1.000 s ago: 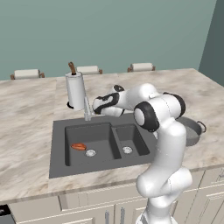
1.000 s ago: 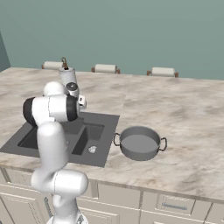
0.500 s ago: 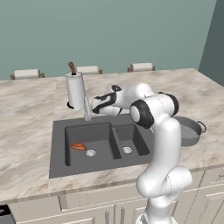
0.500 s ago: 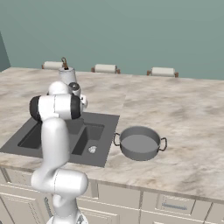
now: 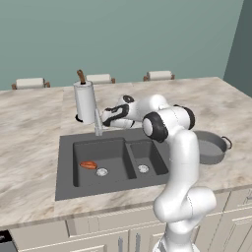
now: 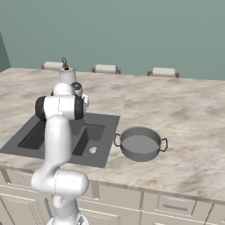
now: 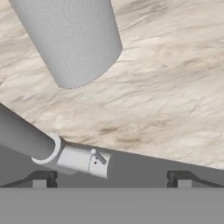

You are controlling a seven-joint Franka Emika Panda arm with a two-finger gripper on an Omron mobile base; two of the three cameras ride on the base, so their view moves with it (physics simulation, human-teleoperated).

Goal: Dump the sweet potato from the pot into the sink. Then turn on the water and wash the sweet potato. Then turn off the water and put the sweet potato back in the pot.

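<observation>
Since the earlier pictures, the arm has reached a bit further forward, and the gripper [image 5: 102,119] now sits closer to the faucet [image 5: 98,123]. The sweet potato, the pot and the paper towel roll [image 5: 84,102] have not moved.

The gripper's two fingers stand wide apart and hold nothing. In the hand view the two finger tips [image 7: 42,178] poke up at the bottom. Between them, and nearer one tip, is the faucet base with its small lever [image 7: 99,158]. The gripper is just beside the faucet but does not look like it is touching it yet.

The sweet potato [image 5: 88,165] lies at the bottom of the bigger left basin of the sink [image 5: 66,170], just beside the round drain [image 5: 102,172]. No water can be seen running. The pot [image 6: 139,143] sits empty on the counter [image 6: 184,127], just to the right of the sink.

So the dumping looks done, and turning on the water seems to be the step now. The lever is small and stiff, so it probably needs a gentle push on its tip.

The sweet potato looks small, light and hard. It has a round body and thin ends, so it could roll or slip, more so when wet. The best spot to grab it is likely across its fat middle.
</observation>
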